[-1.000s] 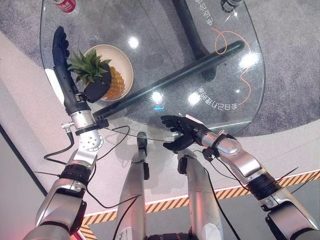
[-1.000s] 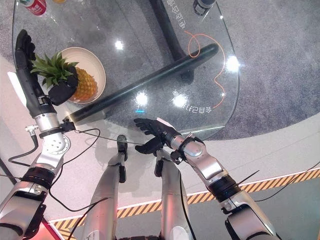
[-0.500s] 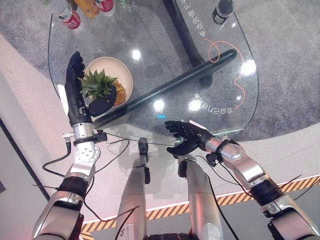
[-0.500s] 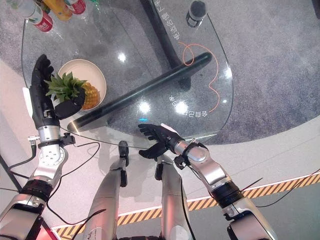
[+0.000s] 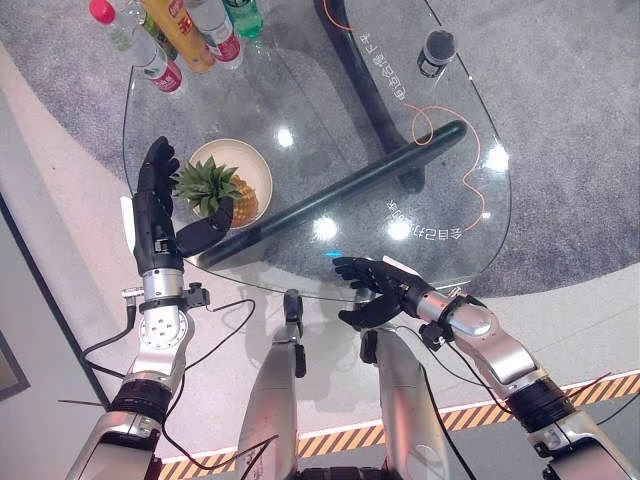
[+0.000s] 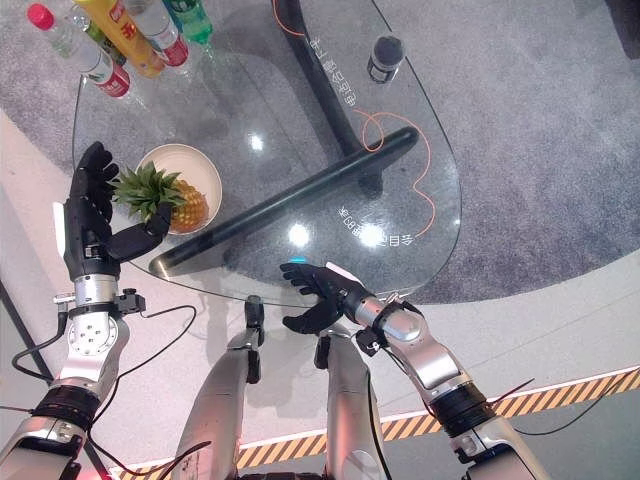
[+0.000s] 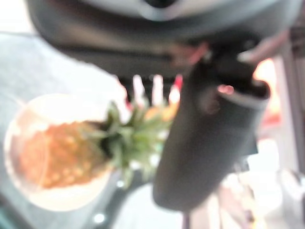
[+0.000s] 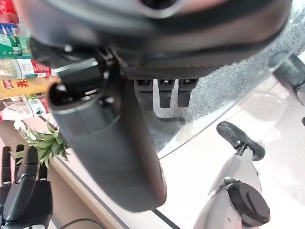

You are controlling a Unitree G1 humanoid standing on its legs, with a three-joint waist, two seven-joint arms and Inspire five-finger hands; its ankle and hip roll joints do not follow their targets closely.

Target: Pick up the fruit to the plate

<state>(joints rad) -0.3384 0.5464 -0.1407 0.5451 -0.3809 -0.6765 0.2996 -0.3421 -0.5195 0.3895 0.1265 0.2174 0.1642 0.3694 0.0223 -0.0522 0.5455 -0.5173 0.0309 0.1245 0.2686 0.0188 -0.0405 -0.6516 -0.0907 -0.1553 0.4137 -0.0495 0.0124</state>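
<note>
A pineapple point(image 5: 243, 200) with a green crown lies on a cream plate point(image 5: 236, 153) at the left of the round glass table point(image 5: 300, 100). My left hand point(image 5: 155, 205) stands just left of the plate, open, fingers straight. Its thumb point(image 7: 209, 143) reaches toward the crown's leaves; whether it touches them I cannot tell. In the left wrist view the pineapple point(image 7: 52, 152) rests on the plate point(image 7: 14, 143) past the thumb. My right hand point(image 5: 375, 290) hovers open at the table's near edge, fingers spread, holding nothing.
Several drink bottles point(image 5: 190, 40) stand at the table's far left. A dark cylinder point(image 5: 437, 47) stands at the far right, with an orange line printed on the glass looping nearby. A black bar point(image 5: 350, 185) runs under the glass.
The camera has shifted, bringing the bottles into view. My left hand has drawn back along the plate's side toward me. The right hand keeps its pose at the near edge.
</note>
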